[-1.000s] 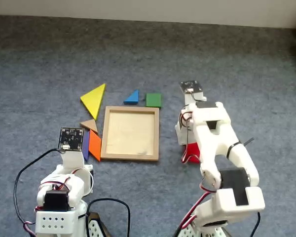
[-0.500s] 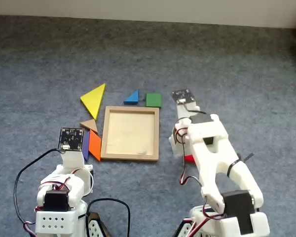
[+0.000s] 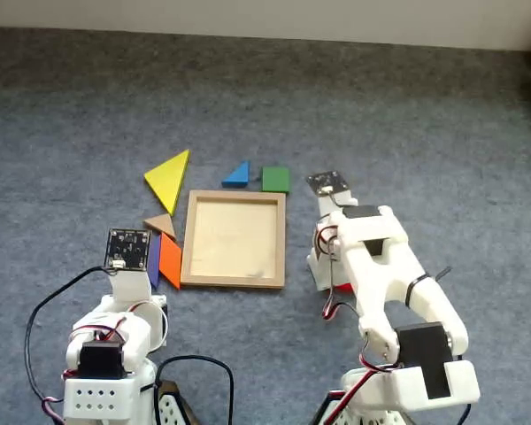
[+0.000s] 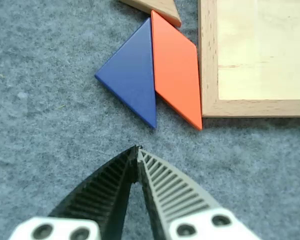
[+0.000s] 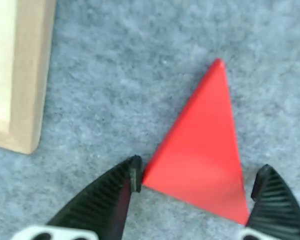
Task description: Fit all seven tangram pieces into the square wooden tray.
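Step in hand: pick of red triangle (image 5: 205, 150), lying flat on desk (image 3: 425, 133) just right of wooden tray (image 3: 234, 282). Right tool (image 5: 199, 177) spread wide, jaws flanking triangle's base. Next: lower, pinch, carry into tray corner. Left tool (image 4: 137, 150) closed, empty, near blue triangle (image 4: 132, 82).

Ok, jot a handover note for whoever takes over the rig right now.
Left hand: shut, holding nothing, near the dark blue triangle and orange parallelogram, which lie edge to edge at the tray's left side.
Right hand: open, straddling the red triangle, right of the tray.
Yellow triangle and tan triangle: left of the tray. Light blue triangle and green square: beyond it.
Done: no piece placed.
Left: all seven.
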`<state>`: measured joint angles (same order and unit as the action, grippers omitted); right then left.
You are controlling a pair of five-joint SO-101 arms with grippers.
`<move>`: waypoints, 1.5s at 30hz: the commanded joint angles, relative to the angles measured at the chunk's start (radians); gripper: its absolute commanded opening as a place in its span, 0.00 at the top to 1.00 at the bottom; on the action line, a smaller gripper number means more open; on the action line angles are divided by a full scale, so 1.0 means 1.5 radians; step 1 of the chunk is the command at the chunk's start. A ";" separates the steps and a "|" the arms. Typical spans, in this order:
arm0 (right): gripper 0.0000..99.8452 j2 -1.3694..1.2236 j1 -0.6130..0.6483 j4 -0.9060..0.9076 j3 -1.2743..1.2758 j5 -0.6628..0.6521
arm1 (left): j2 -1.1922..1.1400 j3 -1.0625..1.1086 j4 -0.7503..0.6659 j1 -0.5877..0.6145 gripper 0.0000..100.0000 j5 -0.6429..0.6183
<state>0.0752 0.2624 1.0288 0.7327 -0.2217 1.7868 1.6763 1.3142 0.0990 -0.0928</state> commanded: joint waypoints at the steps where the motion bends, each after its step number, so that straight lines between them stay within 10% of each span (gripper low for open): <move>1: 0.73 0.004 -0.011 -0.011 -0.008 -0.008 | 0.009 0.013 0.003 0.010 0.99 0.004; 22: 0.87 0.109 0.012 0.029 -0.032 -0.036 | 0.009 0.013 0.003 0.010 0.99 0.004; 33: 0.72 0.285 0.030 0.175 -0.001 -0.037 | 0.009 0.013 0.003 0.010 0.99 0.004; 45: 0.72 0.288 0.078 0.052 0.198 -0.108 | 0.009 0.013 0.003 0.010 0.99 0.004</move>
<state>0.4695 0.3682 1.1822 0.9874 -0.3644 1.7868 1.6763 1.3142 0.0990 -0.0928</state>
